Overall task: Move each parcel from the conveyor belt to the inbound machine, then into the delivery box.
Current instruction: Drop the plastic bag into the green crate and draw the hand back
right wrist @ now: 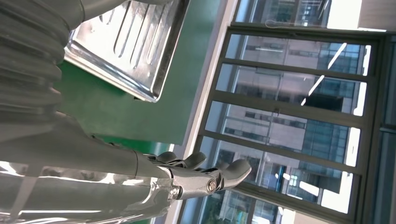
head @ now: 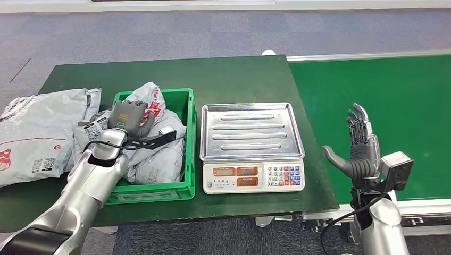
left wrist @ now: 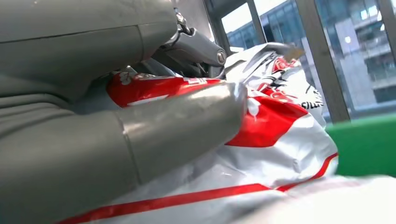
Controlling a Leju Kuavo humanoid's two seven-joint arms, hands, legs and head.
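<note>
Two robot hands | left [head: 126,118] grips parcel [head: 154,101] in green box [head: 189,138] | right [head: 361,146] spread, holding nothing, over conveyor belt [head: 404,95]

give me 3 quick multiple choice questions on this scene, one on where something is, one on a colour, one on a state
1. Where is the left hand?
A. on the scale tray
B. on a parcel in the crate
C. over the belt

2. What colour is the crate?
A. green
B. blue
C. yellow

3. What is on the scale tray?
A. a parcel
B. a box
C. nothing

Answers:
1 B: the left hand rests on a grey and red parcel inside the crate.
2 A: the crate's walls are green.
3 C: the steel scale tray lies bare, while the right hand is open beside the belt.
</note>
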